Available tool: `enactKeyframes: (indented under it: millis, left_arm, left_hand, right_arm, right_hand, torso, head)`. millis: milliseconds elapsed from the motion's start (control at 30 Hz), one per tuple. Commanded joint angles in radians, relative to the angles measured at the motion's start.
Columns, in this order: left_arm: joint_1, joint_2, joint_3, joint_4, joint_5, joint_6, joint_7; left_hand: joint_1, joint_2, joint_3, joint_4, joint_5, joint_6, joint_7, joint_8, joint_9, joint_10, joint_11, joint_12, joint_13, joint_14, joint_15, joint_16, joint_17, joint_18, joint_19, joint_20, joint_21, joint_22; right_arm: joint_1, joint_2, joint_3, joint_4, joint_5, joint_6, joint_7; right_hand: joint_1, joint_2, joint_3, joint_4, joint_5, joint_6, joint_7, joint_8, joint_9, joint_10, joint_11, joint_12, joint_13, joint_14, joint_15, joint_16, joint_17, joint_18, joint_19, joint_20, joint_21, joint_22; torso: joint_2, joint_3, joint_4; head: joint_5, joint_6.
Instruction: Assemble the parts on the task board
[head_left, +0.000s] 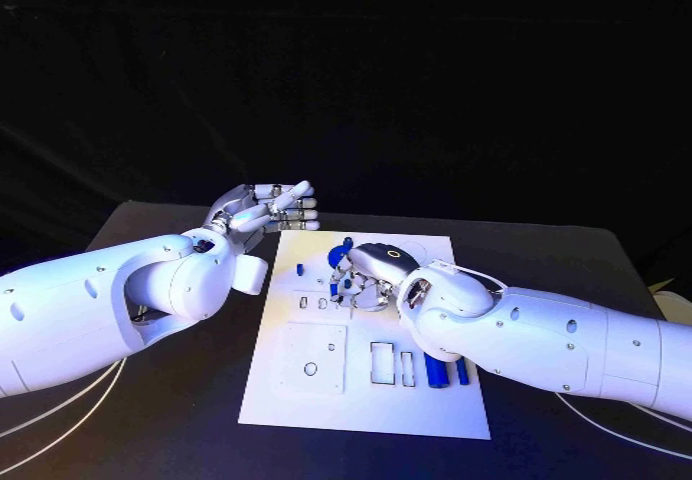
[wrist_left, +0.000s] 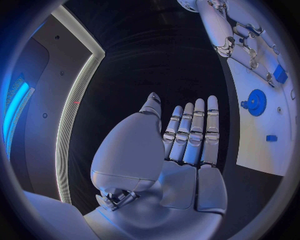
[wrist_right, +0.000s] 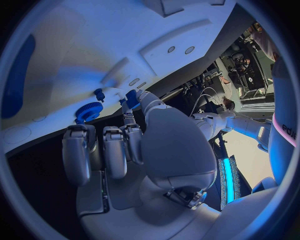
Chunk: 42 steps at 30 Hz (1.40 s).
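The white task board lies in the middle of the black table. My right hand hovers low over its far half, fingers curled, and thumb and a finger pinch a small blue part. Close beside it, a blue gear and a small blue peg stand on the board. The gear lies just beyond the hand. Two blue bars lie on the board's right side. My left hand is raised off the board's far left corner, fingers straight and empty.
The board has several cut-out slots and holes, among them a rectangular slot and a square plate. Another small blue part sits near the board's left edge. My right forearm crosses the board's right edge.
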Motion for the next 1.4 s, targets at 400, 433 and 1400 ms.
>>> enactKeyframes:
  millis: [400,433,1400]
  left_arm:
    - [0.001,0.002,0.001,0.003,0.004,0.020,0.003]
    - [0.001,0.002,0.001,0.003,0.004,0.020,0.003]
    - [0.001,-0.001,0.001,0.003,0.004,0.021,0.001]
  left_hand:
    - [0.006,0.000,-0.001,-0.004,-0.005,0.006,0.003,-0.005,-0.001,0.008,0.001,-0.007,0.000,0.001,0.004,-0.008,0.002,0.013,0.002,-0.001,0.002,-0.001]
    - [0.006,0.000,-0.001,-0.004,-0.005,0.006,0.003,-0.005,-0.001,0.008,0.001,-0.007,0.000,0.001,0.004,-0.008,0.002,0.013,0.002,-0.001,0.002,-0.001]
    - [0.006,0.000,-0.001,-0.004,-0.005,0.006,0.003,-0.005,-0.001,0.008,0.001,-0.007,0.000,0.001,0.004,-0.008,0.002,0.013,0.002,-0.001,0.002,-0.001]
  right_arm:
    - [-0.008,0.020,-0.002,-0.004,-0.101,0.059,-0.052]
    - [-0.008,0.020,-0.002,-0.004,-0.102,0.061,-0.052]
    - [-0.013,0.029,-0.006,-0.011,-0.127,0.122,-0.083]
  right_hand:
    - [-0.012,-0.003,-0.003,0.005,0.003,-0.002,-0.004,0.004,0.001,0.001,0.000,-0.002,0.124,0.095,-0.006,0.004,0.224,-0.012,0.044,-0.006,0.004,0.190]
    - [-0.012,-0.003,-0.003,0.005,0.003,-0.002,-0.004,0.004,0.001,0.001,0.000,-0.002,0.124,0.095,-0.006,0.004,0.224,-0.012,0.044,-0.006,0.004,0.190]
    - [-0.029,-0.017,-0.010,0.007,0.004,-0.018,0.002,-0.005,0.000,-0.010,0.004,-0.016,0.112,0.093,-0.003,-0.001,0.214,-0.009,0.035,-0.004,-0.008,0.181]
  torso:
    - [-0.001,0.0003,-0.0015]
    - [-0.001,0.0003,-0.0015]
    - [-0.001,0.0006,-0.0020]
  head:
    - [0.009,-0.009]
    - [0.009,-0.009]
    - [0.009,-0.014]
